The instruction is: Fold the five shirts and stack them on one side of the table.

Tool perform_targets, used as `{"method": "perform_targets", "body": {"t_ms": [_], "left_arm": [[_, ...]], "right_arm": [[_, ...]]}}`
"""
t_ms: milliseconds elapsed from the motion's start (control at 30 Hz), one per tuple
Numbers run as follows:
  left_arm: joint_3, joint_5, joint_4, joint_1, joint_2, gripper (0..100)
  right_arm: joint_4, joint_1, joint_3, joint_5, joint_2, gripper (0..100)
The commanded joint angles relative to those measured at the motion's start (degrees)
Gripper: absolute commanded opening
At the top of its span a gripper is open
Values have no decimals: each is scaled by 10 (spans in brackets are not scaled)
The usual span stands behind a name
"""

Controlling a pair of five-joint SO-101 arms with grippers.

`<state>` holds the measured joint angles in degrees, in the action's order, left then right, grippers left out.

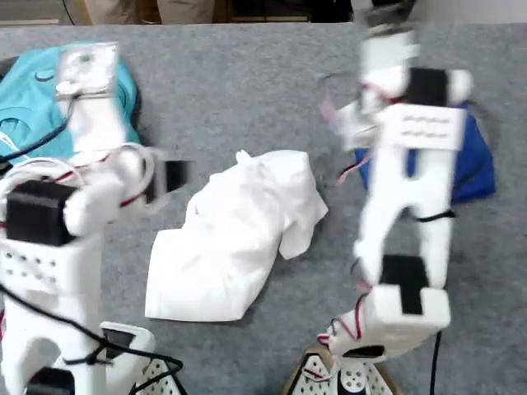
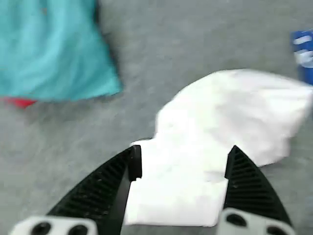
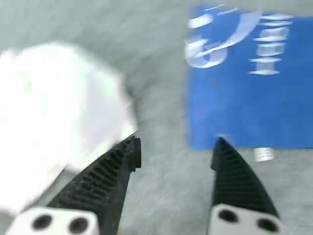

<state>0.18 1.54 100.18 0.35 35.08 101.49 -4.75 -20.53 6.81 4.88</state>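
much of the crumpled teal cloth shirt [image 1: 33,99] is hidden behind the left arm in the high view and cut off at the edge. a red strip of cloth [image 2: 19,102] peeks from under its hem; whether that is another shirt cannot be told. the folded blue cloth shirt with white print [image 3: 244,107] is partly covered by the right arm from above. counted: one white, one teal and one blue, so three shirts clearly seen on the grey felt-like counter [image 1: 247,74].

the left fingers [image 2: 115,181] are spread wide and holding nothing. the crumpled white cloth shirt [image 2: 220,127] lies between and beyond their tips, the teal one farther off to one side. the right fingers [image 3: 105,171] also stand wide apart and empty over bare counter, the white shirt beside one tip and the blue shirt just beyond the other.
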Motion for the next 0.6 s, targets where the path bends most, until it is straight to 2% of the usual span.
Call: {"method": "perform_targets", "body": {"t_ms": [0,100,167,233,333,433,500,567], "left_arm": [[188,76,-14,-117,31,281],[347,105,-109,-178,51,281],[445,107,-183,-188,62,282],[532,107,-238,-158,75,282],[613,104,-277,-77,83,282],[640,57,-287,8,80,281],[636,38,-302,34,79,271],[636,33,-332,56,79,221]], "right_arm": [[-5,-80,118,2,-42,217],[-62,-109,182,-11,-37,217],[-113,-126,212,-33,-26,217],[-154,-145,238,-43,-8,216],[-210,-174,264,-55,36,214],[-242,-177,266,-82,88,214],[-240,-176,257,-94,113,212],[-218,-175,236,-106,125,175]]}}
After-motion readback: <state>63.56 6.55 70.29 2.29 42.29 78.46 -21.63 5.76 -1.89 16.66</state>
